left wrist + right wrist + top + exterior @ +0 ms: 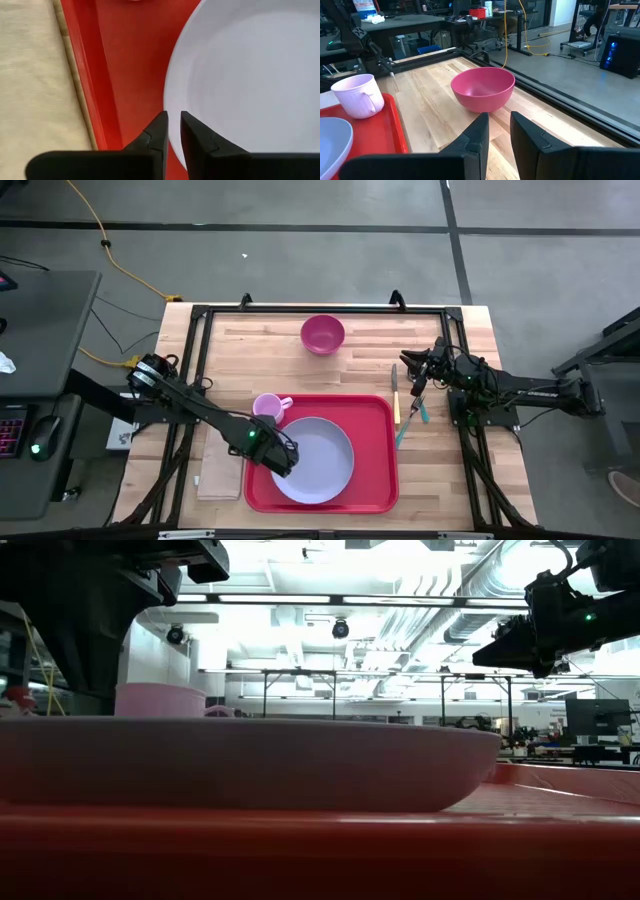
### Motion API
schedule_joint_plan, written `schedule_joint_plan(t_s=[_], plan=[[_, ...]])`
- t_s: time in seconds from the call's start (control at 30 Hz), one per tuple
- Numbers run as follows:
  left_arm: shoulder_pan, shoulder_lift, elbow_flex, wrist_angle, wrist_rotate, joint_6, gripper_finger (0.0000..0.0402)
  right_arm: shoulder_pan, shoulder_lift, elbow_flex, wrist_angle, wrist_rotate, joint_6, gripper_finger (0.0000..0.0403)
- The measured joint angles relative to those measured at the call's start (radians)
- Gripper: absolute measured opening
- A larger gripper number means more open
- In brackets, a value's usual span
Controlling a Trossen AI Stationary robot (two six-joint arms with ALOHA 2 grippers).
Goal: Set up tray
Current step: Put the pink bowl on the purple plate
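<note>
Sitting on the near half of the wooden table [440, 470], slightly right of centre, the red tray [378, 480] lies flat with its long side running across. A pale plate [320, 465] rests inside it, toward its left end. A pale pink cup [268, 407] stands at the tray's far left corner, inside the rim. A tan napkin [218, 470] lies on the table just left of the tray.

Left gripper [281, 461]: over the tray's left part, at the plate's left edge. In its wrist view the fingers [156, 132] are nearly together with a thin gap, and the plate's rim [172, 120] runs up to that gap. Whether the fingers pinch the rim I cannot tell.

Right gripper [413, 390]: raised over the table right of the tray's far right corner. Its fingers [475, 135] stand slightly apart with nothing between them. It faces a dark pink bowl [483, 89], which sits on bare wood beyond the tray, well apart from it.

Three utensils lie on the table just right of the tray: one with a yellowish handle [396, 395], two teal [412, 423].
</note>
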Motion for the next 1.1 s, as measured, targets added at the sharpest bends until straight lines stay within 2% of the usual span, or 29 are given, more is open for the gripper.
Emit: schedule_joint_plan(t_s=[0.33, 0.57, 0.87, 1.1], plan=[[0.0, 0.0, 0.0, 0.002, -0.001, 0.0, 0.0085, 0.0, 0.0, 0.0, 0.0, 0.0, 0.0, 0.0057], [0.0, -0.001, 0.045, -0.01, -0.054, 0.008, 0.0086, 0.0, 0.0, 0.0, 0.0, 0.0, 0.0, 0.0057], [0.0, -0.001, 0.15, -0.184, -0.089, 0.014, 0.0086, 0.0, 0.0, 0.0, 0.0, -0.002, 0.001, 0.0057], [0.0, -0.001, 0.226, -0.332, -0.096, 0.08, 0.0086, 0.0, 0.0, 0.0, 0.0, -0.007, 0.001, 0.0057]])
